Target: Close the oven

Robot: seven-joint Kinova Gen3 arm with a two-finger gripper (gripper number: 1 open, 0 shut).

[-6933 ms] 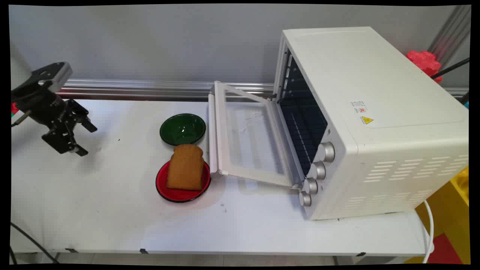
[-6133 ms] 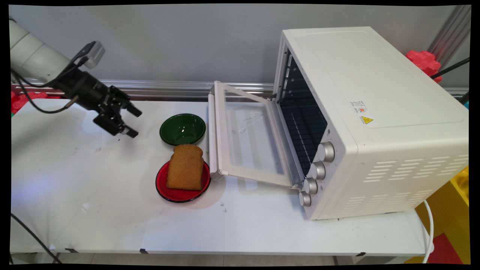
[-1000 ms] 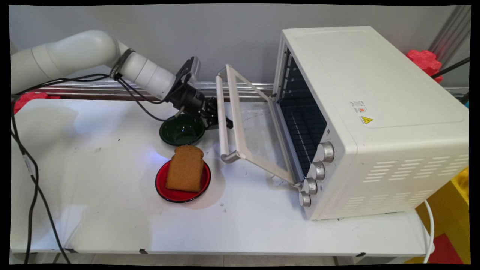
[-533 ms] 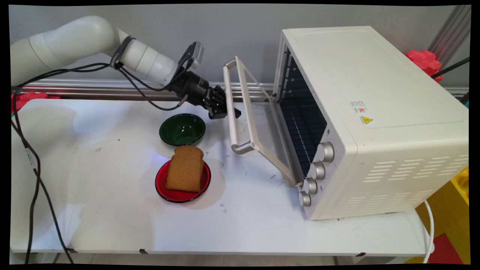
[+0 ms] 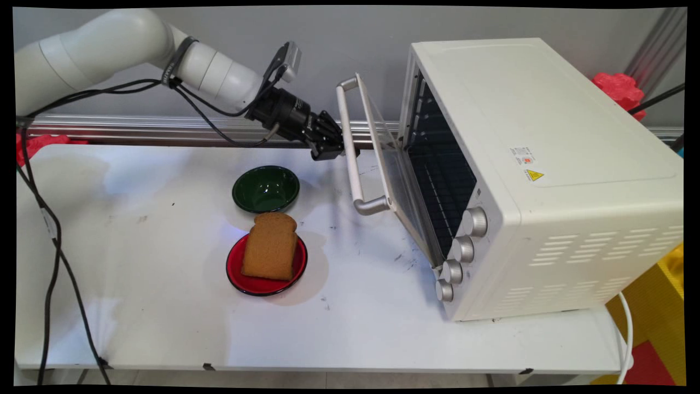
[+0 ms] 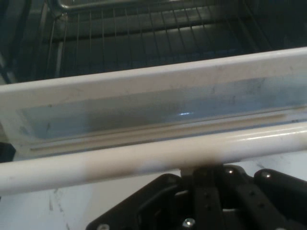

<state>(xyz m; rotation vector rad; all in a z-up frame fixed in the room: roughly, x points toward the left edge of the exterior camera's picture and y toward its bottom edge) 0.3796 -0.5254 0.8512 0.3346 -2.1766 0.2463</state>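
Observation:
My gripper (image 5: 339,150) is shut and presses its tip against the pale handle bar (image 5: 358,180) of the toaster oven's glass door (image 5: 384,158). The door stands steeply tilted, more than halfway up toward the white toaster oven (image 5: 547,164). In the hand view the handle bar (image 6: 120,163) crosses just above the black linkage of the gripper (image 6: 220,168) and hides the fingertips. Beyond it are the door's glass (image 6: 144,112) and the wire rack (image 6: 144,33) inside the oven. Nothing is held.
A dark green bowl (image 5: 266,189) sits on the table left of the door. In front of it a slice of brown bread (image 5: 270,246) leans on a red plate (image 5: 235,273). Black cables hang at the left. Four knobs (image 5: 462,249) line the oven's front.
The gripper came in from the far left and got under the door's handle. Over the last second it rose to the right, swinging the already tilted door a little further up.

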